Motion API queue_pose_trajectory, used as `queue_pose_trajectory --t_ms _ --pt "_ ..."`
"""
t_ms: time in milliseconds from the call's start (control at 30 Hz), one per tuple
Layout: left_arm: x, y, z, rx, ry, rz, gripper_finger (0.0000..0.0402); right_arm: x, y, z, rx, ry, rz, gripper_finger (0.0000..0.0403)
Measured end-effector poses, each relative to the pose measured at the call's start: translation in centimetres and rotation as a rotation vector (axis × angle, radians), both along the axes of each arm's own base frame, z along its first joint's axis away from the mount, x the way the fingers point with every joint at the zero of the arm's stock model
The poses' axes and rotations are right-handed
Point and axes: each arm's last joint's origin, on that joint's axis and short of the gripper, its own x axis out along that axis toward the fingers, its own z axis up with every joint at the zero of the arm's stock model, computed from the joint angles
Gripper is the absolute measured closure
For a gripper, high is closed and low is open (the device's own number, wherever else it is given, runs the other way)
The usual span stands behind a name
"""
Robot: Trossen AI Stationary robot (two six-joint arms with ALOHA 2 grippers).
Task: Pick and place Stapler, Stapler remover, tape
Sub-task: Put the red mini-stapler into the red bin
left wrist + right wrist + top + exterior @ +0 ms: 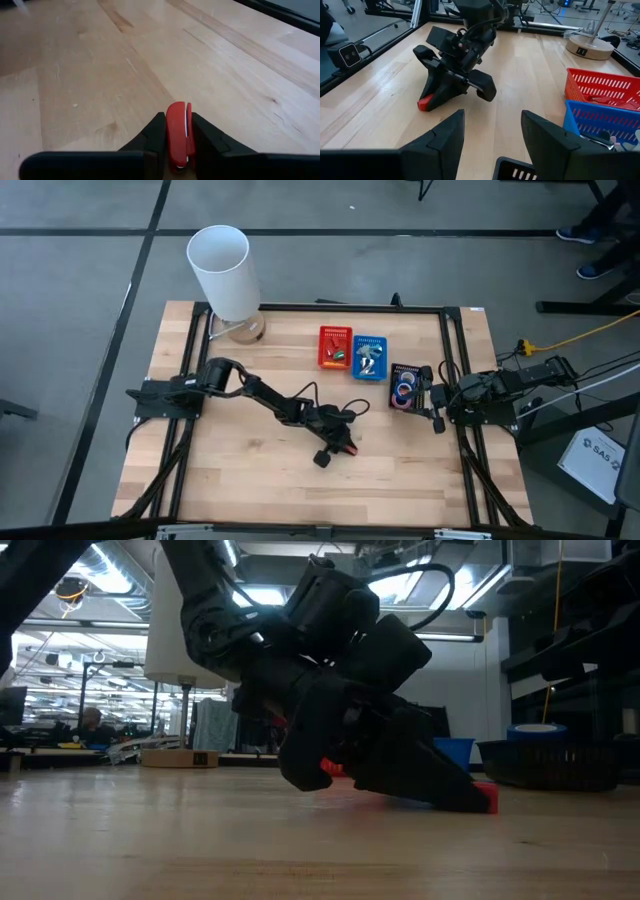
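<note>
Even, diffuse overhead light on the wooden table (260, 480) in the high view; soft shadow beneath the left arm (265, 395), no hard edges. Low view: backlit; ceiling strip lights (95, 575) at approx. 10 o'clock glare brightly, arm reads as near-silhouette, tabletop foreground soft/out of focus. Left wrist view: warm, bright wood w/ mild sheen toward 12 o'clock; near fingers (150, 142) blurred. Right wrist view: well lit, bg room sharp, slight wide-angle bending at edges.

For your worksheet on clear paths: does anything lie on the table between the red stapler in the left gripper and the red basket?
Nothing visible does. The left gripper holds the stapler at mid-table; only bare wood separates it from the red basket.
</note>
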Motion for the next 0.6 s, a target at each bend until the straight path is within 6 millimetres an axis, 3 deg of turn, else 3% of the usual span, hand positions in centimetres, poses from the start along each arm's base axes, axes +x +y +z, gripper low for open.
queue_pose_trajectory --t_ms 433,600 --pt "1.3 4.9 0.9 0.081 -0.073 0.041 0.0345 0.0 0.0 0.0 0.0 0.0 0.0 0.0206" --pt "2.0 5.9 1.7 0.141 -0.128 0.03 0.0345 0.0 0.0 0.0 0.0 0.0 0.0 0.0206"
